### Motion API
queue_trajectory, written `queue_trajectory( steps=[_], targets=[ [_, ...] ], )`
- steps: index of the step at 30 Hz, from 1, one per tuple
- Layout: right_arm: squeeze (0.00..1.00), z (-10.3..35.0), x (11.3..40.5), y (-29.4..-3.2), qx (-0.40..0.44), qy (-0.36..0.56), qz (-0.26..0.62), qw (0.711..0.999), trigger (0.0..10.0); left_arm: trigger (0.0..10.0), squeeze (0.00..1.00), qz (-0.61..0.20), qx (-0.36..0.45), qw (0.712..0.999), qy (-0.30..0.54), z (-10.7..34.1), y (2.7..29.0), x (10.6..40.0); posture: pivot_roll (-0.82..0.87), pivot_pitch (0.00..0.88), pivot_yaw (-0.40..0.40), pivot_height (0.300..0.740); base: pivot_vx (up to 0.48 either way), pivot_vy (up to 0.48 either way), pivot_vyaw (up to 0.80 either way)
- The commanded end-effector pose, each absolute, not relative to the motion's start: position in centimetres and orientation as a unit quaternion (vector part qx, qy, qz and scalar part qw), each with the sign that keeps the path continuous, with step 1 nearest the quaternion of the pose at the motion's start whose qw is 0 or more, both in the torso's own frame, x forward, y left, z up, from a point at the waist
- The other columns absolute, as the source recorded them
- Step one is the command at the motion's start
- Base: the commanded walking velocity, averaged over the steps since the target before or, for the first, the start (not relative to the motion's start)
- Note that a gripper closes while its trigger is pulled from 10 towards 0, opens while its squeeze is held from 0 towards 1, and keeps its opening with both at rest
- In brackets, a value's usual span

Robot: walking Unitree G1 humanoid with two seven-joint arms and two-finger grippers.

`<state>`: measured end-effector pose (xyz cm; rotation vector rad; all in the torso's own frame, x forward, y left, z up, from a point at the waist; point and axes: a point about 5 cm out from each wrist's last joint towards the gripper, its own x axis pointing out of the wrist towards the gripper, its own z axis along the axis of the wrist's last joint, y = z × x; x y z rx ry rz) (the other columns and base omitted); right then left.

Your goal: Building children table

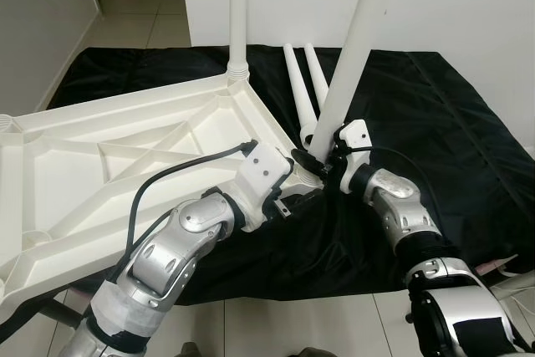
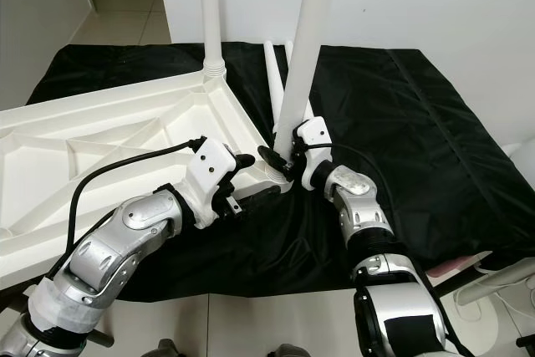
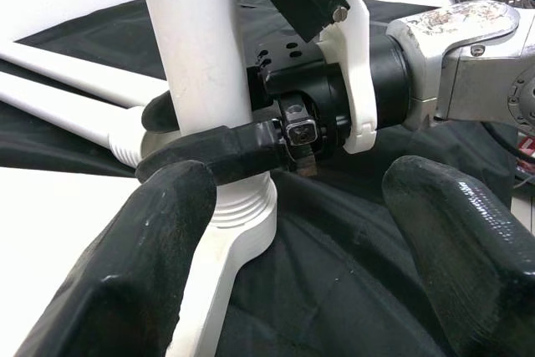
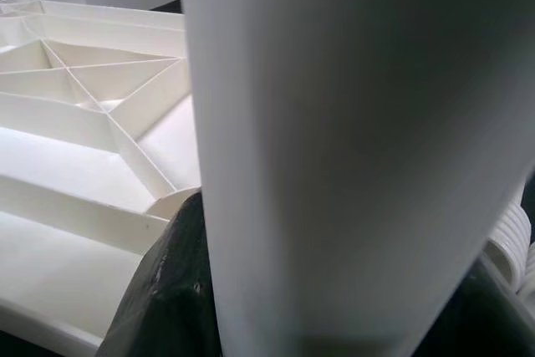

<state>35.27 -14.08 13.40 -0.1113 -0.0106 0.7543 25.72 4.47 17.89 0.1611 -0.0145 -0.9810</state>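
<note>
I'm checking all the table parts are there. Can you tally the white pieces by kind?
Table top: 1
Legs standing in its corners, far one and the one in the right gripper: 2
Loose legs on the black cloth and: 2
Total: 5

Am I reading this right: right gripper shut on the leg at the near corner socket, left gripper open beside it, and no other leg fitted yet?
Not quite: another leg already stands in the far corner socket of the tabletop, as the left eye view shows. The rest holds: right gripper clamps the near leg, left gripper open beside it.
</note>
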Motion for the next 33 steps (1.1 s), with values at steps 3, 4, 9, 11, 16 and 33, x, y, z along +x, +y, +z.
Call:
queue_trajectory(
  steps=[3,4,9,11,16,33],
  targets=[
    [0.00,10.9,35.1,-13.7,-0.034,0.052,0.325,0.944,10.0,10.0,0.00,-0.488,0.082,0.869,-0.011,18.2,4.3,25.4,-0.02,0.000,-0.011,0.740,0.000,0.000,0.00],
    [0.00,10.9,35.2,-13.6,-0.038,0.050,0.307,0.950,10.0,10.0,0.00,-0.490,0.082,0.868,-0.010,18.2,4.2,25.4,-0.03,0.000,-0.013,0.740,0.000,0.000,0.00],
    [0.00,11.1,35.5,-13.3,-0.026,0.047,0.237,0.970,10.0,10.0,0.00,-0.493,0.083,0.866,-0.011,18.1,4.1,25.3,-0.02,0.000,-0.018,0.740,0.000,0.000,0.00],
    [0.00,11.2,35.5,-13.1,-0.016,0.047,0.202,0.978,10.0,10.0,0.00,-0.492,0.082,0.866,-0.010,18.1,4.1,25.3,-0.02,0.000,-0.022,0.740,0.000,0.000,0.00],
    [0.00,11.2,35.3,-12.5,-0.001,0.046,0.134,0.990,10.0,10.0,0.00,-0.492,0.081,0.867,-0.010,18.0,4.2,25.2,-0.02,0.000,-0.027,0.740,0.000,0.000,0.00],
    [0.00,11.9,33.6,-10.2,0.035,0.037,-0.064,0.997,10.0,10.0,0.00,-0.491,0.079,0.868,-0.007,17.9,4.0,25.1,-0.01,0.000,-0.041,0.740,0.000,0.000,0.00]
  ],
)
